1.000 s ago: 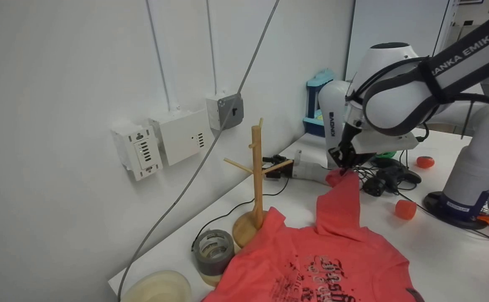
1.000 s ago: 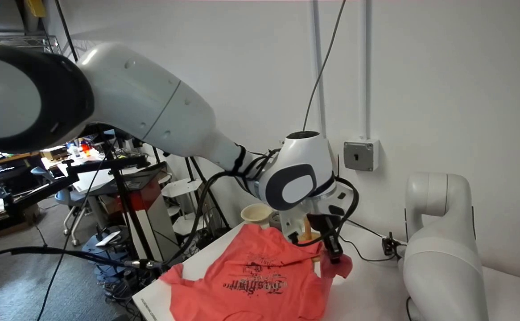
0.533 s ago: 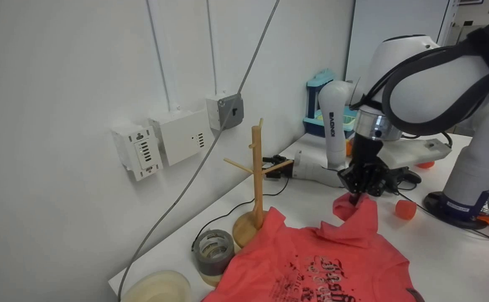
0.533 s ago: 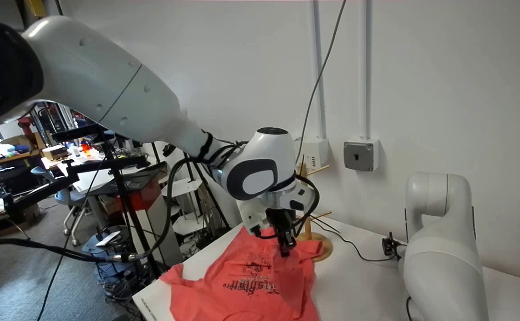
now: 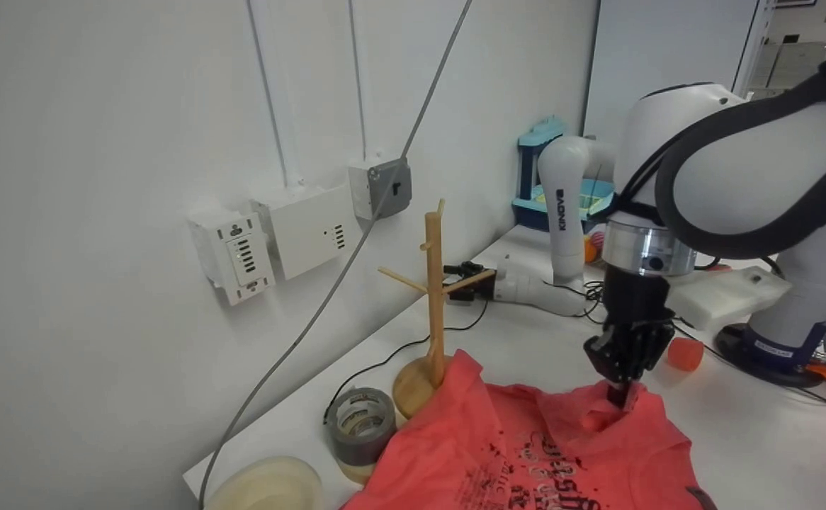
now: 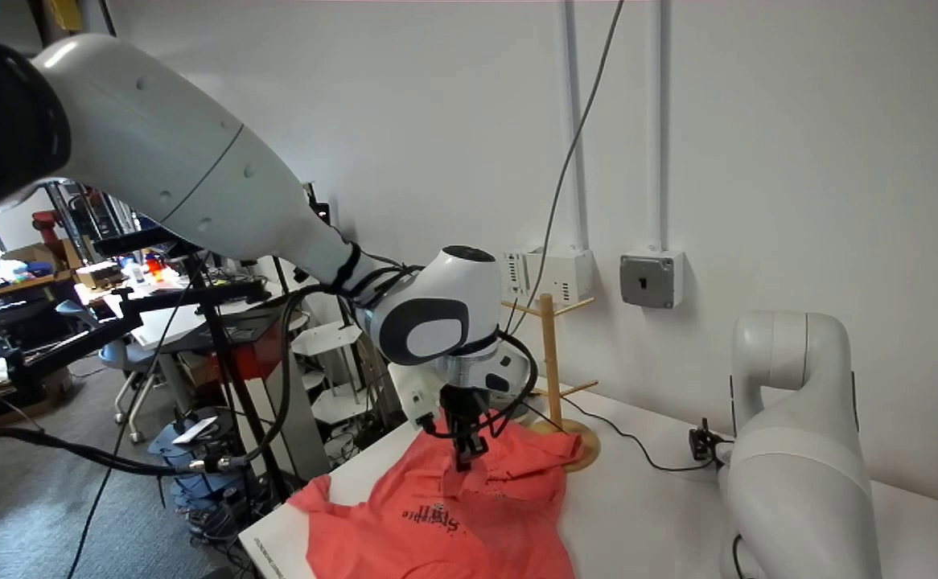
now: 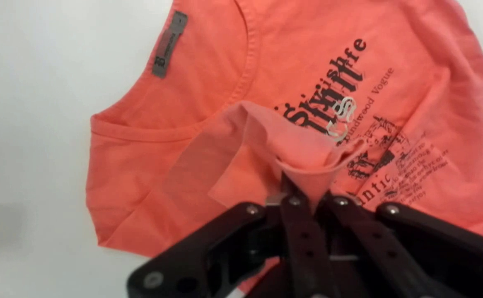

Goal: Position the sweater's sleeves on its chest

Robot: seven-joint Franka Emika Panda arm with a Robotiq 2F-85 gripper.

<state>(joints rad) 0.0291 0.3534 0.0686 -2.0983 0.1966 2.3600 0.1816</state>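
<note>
The coral-red sweater (image 5: 498, 453) lies spread on the white table in both exterior views (image 6: 380, 527). Its chest (image 7: 283, 74) with the dark print fills much of the wrist view, the neck opening to the left. My gripper (image 7: 310, 190) is shut on one sleeve (image 7: 307, 145) near its cuff. That sleeve is folded back over the chest and hides part of the print. The gripper's tips are low over the chest in both exterior views (image 5: 620, 397) (image 6: 464, 462). A small red stub (image 6: 316, 492) sticks out at the sweater's left; I cannot tell whether it is the other sleeve.
A wooden peg stand (image 5: 435, 304) stands beside the sweater's edge. Tape rolls (image 5: 362, 425) and a pale bowl (image 5: 266, 485) are along the wall side. A red round object (image 5: 685, 353) and a second white arm (image 6: 799, 450) are on the table.
My gripper has carried the sleeve from beyond the sweater's edge inward over the chest. The sleeve was stretched outward and is now folded over. The sweater's body has stayed in place.
</note>
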